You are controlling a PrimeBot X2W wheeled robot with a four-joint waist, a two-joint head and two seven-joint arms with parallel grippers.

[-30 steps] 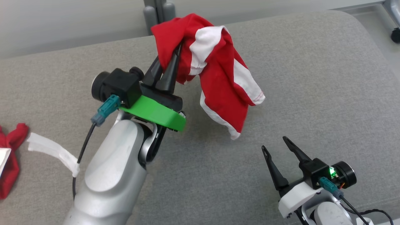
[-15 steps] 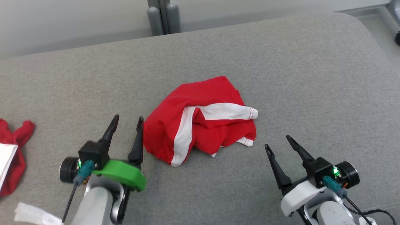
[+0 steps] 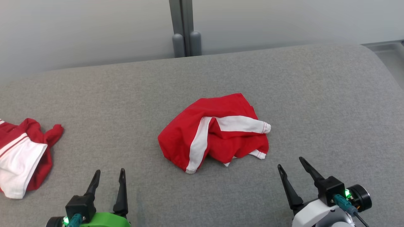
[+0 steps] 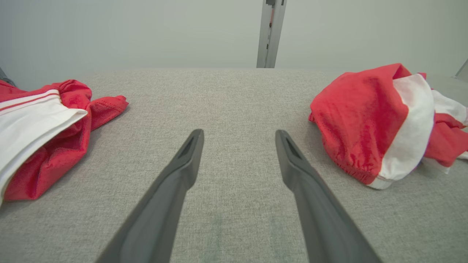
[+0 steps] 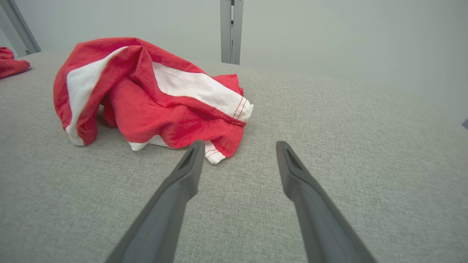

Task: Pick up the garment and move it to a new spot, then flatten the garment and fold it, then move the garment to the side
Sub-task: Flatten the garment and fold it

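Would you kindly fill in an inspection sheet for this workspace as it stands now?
Surface: grey woven fabric-covered surface, flat.
Job's things: crumpled red garment with white bands, lying mid-surface, unheld, not flattened.
Clutter: second red-and-white garment, bunched at the robot's left.
Grippers: left gripper open, empty; right gripper open, empty; both apart from the garment.
Cables: teal connector with black lead on the right wrist.
Surroundings: pale wall, grey upright post behind.
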